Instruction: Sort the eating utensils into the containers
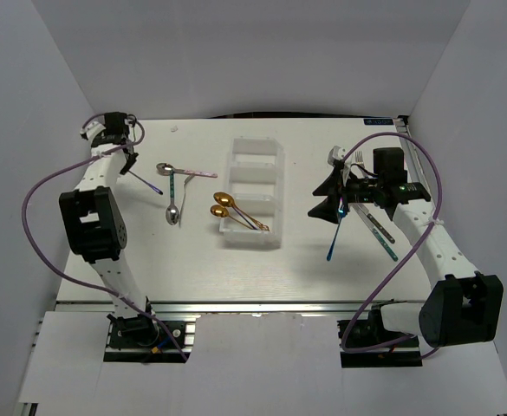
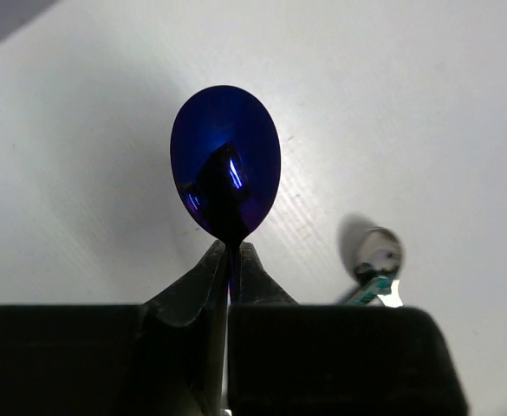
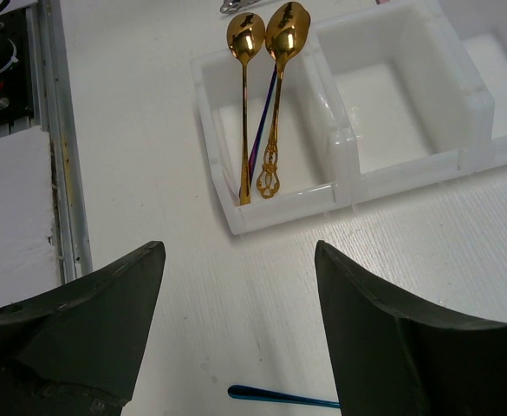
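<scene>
My left gripper is shut on the handle of an iridescent blue-purple spoon, held just above the table at the far left. A silver spoon with a teal handle and a spoon with a pink handle lie right of it. The white container tray holds two gold spoons and a purple handle in its nearest compartment. My right gripper hangs open, holding nothing, over a blue utensil.
Teal-handled utensils and a silver fork lie under and beside the right arm. White walls close in the back and sides. A metal rail runs along the table's near edge. Purple cables loop off both arms.
</scene>
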`<action>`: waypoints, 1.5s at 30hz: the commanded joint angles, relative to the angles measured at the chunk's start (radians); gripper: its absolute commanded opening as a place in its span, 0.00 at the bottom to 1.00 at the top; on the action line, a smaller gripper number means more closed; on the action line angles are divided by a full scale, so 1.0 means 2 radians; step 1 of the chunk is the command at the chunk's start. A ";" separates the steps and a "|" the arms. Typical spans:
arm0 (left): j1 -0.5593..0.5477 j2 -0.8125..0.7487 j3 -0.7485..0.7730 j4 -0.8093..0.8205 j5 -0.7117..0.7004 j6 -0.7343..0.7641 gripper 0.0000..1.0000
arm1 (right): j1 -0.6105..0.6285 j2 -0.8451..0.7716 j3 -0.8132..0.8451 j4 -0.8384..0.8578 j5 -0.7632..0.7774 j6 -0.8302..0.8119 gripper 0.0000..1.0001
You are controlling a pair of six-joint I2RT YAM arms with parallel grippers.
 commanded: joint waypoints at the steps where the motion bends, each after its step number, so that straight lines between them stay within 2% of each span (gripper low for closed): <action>1: -0.003 -0.064 0.025 0.023 -0.014 0.013 0.00 | 0.000 -0.003 -0.005 0.014 -0.005 -0.004 0.76; 9: -0.059 -0.130 0.003 0.037 0.010 0.014 0.00 | 0.000 -0.001 -0.005 0.015 -0.003 -0.004 0.77; 15: -0.183 -0.203 -0.067 0.059 0.009 -0.018 0.00 | -0.003 -0.001 -0.005 0.016 0.001 -0.004 0.77; 21: -0.286 -0.229 -0.109 0.086 -0.051 -0.059 0.00 | -0.013 0.000 -0.005 0.017 -0.001 -0.003 0.77; 26: -0.363 -0.205 -0.104 0.101 -0.146 -0.062 0.00 | -0.017 0.002 -0.005 0.017 -0.001 -0.003 0.77; 36: -0.450 -0.124 -0.112 0.123 -0.303 -0.121 0.00 | -0.020 0.006 -0.006 0.018 -0.005 -0.002 0.77; 39: -0.464 -0.098 -0.101 0.123 -0.335 -0.125 0.00 | -0.021 0.006 -0.007 0.017 -0.005 -0.003 0.77; 45: -0.474 -0.062 -0.090 0.124 -0.353 -0.131 0.00 | -0.022 0.009 -0.006 0.015 -0.006 -0.005 0.77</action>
